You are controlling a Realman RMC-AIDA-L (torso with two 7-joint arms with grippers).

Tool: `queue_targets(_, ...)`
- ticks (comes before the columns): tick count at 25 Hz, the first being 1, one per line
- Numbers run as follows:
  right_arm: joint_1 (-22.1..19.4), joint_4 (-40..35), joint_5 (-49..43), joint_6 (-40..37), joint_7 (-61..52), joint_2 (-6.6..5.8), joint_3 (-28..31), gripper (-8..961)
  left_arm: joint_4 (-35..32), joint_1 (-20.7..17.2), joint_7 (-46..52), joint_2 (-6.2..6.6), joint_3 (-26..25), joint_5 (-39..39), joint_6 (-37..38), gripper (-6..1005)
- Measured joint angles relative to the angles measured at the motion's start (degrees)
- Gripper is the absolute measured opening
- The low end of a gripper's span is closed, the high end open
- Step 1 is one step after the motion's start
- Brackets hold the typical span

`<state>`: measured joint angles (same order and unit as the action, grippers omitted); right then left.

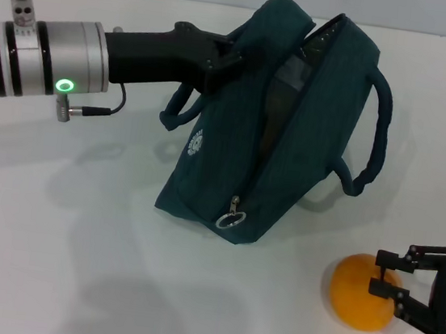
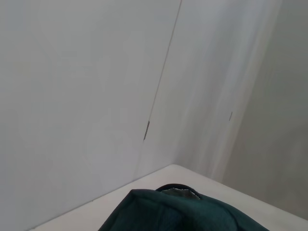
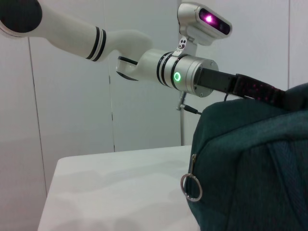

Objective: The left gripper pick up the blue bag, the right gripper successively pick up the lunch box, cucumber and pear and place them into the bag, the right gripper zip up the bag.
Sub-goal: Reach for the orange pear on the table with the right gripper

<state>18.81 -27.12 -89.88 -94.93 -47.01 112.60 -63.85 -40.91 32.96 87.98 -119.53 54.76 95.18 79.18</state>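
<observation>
Left gripper (image 1: pixel 224 60): upper centre of the head view, clamped on the near top edge of the blue bag, holding that edge up.
Blue bag (image 1: pixel 292 135): centre of the head view, standing on the white table (image 1: pixel 73 263), zipper undone along the top, mouth gaping; ring pull (image 1: pixel 231 220) hangs at the lower front end.
Bag contents: dark interior, items cannot be made out.
Pear (image 1: pixel 362 292): lower right of the frame, resting on the table, apart from the bag.
Right gripper (image 1: pixel 385 288): lower right, fingers part open above the pear's right side; firm grasp not confirmed.
</observation>
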Motion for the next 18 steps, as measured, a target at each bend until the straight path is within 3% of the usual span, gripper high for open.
queue_targets(12, 0.00, 0.19, 0.06, -0.19, -0.04, 0.40, 0.04, 279, 0.23, 0.00, 0.00, 0.08, 0.00, 0.26, 0.00, 42)
queue_targets(18, 0.14, 0.10, 0.06, -0.27, -0.28, 0.42, 0.32, 206, 0.22, 0.00, -0.01, 0.10, 0.00, 0.32, 0.00, 43)
